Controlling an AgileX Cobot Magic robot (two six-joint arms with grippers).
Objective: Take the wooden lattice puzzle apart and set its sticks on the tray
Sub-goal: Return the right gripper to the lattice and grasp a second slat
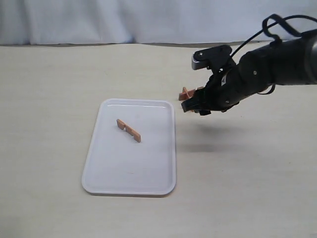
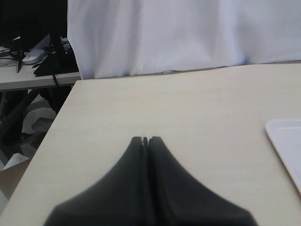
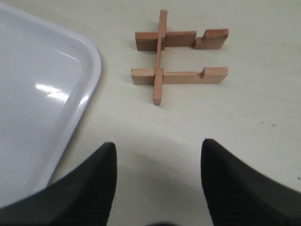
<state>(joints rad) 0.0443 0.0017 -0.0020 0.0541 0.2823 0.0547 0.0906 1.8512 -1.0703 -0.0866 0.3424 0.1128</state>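
Note:
The wooden lattice puzzle (image 3: pixel 176 59) lies on the table just off the tray's corner, now three interlocked reddish-brown sticks: two parallel bars crossed by one. In the exterior view the puzzle (image 1: pixel 185 93) peeks out behind my right gripper (image 1: pixel 194 107). One loose notched stick (image 1: pixel 129 130) lies on the white tray (image 1: pixel 148 171). My right gripper (image 3: pixel 158 147) hovers open above bare table, short of the puzzle, with the tray's rim (image 3: pixel 89 89) beside it. My left gripper (image 2: pixel 146 139) is shut on nothing over the table; it is out of the exterior view.
A white curtain (image 1: pixel 124 20) hangs behind the table. In the left wrist view the table's edge (image 2: pixel 47 136) drops off to a cluttered floor and a side desk (image 2: pixel 28 77). The tray's corner (image 2: pixel 284 136) shows there too.

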